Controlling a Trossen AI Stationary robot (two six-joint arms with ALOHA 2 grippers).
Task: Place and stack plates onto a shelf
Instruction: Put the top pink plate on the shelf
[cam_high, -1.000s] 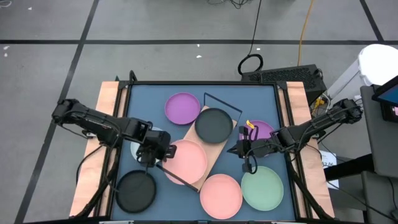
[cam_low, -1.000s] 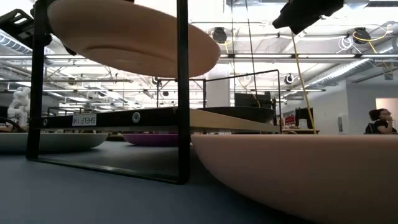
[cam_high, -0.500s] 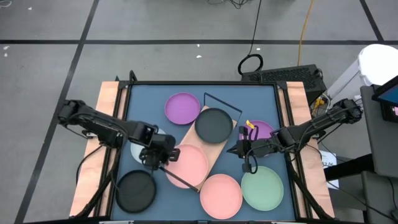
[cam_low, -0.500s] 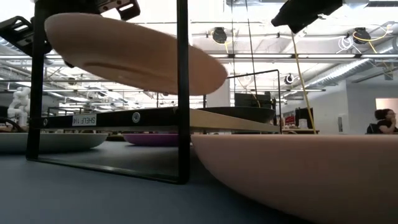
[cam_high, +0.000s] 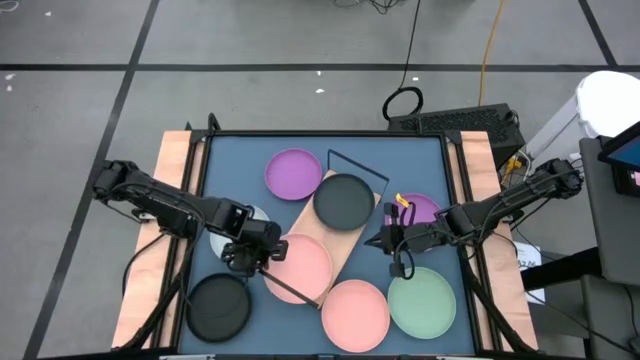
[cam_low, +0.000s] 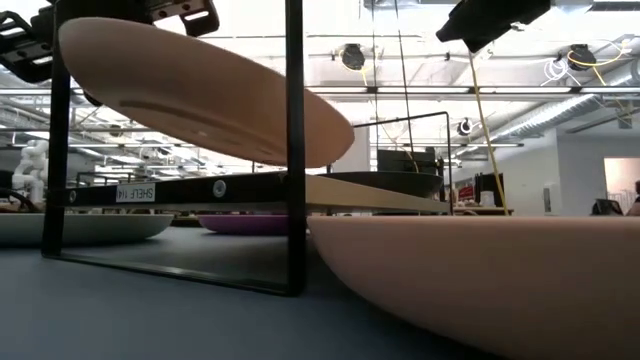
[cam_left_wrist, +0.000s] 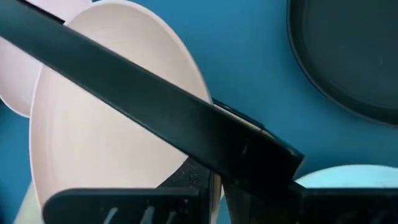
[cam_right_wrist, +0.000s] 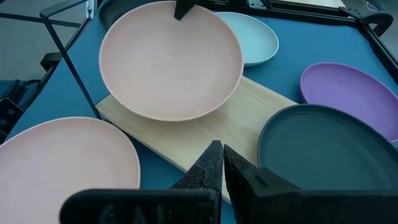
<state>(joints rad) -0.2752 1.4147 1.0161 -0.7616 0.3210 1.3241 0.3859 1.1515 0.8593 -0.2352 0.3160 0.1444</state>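
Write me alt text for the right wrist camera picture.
A round pink plate hangs tilted above a light wooden shelf board, gripped at its far rim by the left gripper. A black plate sits on the board's other end. The right gripper waits in front, fingers together.

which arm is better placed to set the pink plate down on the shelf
Left. The left gripper already grips the raised, tilted pink plate by its rim, over the shelf. The right gripper hangs shut and empty beside the shelf.
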